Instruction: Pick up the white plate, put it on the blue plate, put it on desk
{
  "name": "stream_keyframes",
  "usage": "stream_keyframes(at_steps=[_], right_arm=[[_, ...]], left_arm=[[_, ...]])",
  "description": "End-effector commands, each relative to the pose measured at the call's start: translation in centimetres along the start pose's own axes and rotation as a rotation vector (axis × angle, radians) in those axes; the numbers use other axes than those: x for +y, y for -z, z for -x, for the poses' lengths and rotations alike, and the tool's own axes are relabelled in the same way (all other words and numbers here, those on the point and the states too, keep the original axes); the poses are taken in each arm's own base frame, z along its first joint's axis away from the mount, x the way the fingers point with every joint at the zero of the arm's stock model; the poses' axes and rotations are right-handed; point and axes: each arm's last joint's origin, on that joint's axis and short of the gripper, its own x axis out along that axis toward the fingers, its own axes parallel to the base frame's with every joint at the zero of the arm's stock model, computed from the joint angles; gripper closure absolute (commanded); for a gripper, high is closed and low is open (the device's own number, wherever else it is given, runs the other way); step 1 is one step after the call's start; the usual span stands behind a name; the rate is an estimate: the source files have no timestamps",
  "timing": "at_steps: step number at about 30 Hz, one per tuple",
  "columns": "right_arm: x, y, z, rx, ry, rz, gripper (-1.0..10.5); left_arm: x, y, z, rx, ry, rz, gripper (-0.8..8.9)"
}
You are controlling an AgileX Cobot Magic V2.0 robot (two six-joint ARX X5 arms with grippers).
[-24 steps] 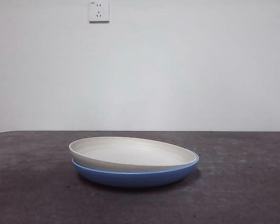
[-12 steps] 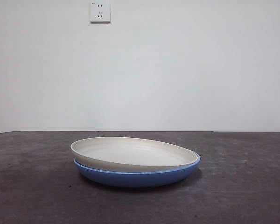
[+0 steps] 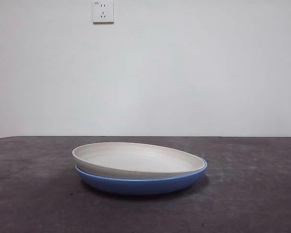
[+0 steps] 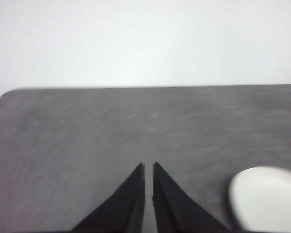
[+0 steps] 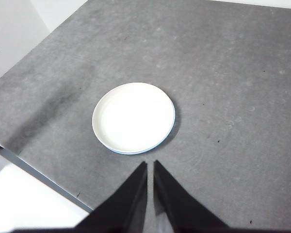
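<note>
Currently you are seeing: white plate (image 3: 136,159) resting tilted inside blue plate (image 3: 140,183), mid-desk (image 3: 34,194), away from its edges. Left gripper (image 4: 148,167) and right gripper (image 5: 150,165) are hanging above, jaws pressed together, empty.

The white plate (image 5: 132,117) sits nested in the blue plate (image 5: 170,129), of which only a thin blue crescent shows along one side of the rim. Both rest on the grey mottled desk (image 5: 223,73), well in from its edges. The right gripper (image 5: 150,167) hangs above the desk, jaws almost together, near the plates but apart from them.
</note>
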Motion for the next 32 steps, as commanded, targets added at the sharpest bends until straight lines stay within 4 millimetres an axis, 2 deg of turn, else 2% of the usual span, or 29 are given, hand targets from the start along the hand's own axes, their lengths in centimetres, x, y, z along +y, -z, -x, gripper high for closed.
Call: stream_keyframes(at_steps=[1,3,6,16,32], right_arm=[[0.1,0.0,0.3,0.012,0.000,0.007,9.3],[0.1,0.0,0.3,0.012,0.000,0.007,9.3],[0.1,0.0,0.3,0.012,0.000,0.007,9.3],[0.1,0.0,0.3,0.012,-0.001,0.007,9.3],[0.1,-0.3,0.3,-0.022,-0.004,0.017,9.3]], left_arm=[[0.5,3.2,-0.5,0.003,-0.061,0.021,7.86],[0.8,5.0,-0.6,0.020,-0.120,0.045,7.86],[1.3,6.8,-0.8,0.045,-0.198,0.067,7.86],[1.8,10.3,-1.2,0.104,-0.256,0.072,7.86],[1.8,9.8,-0.9,0.040,-0.263,0.053,7.86]])
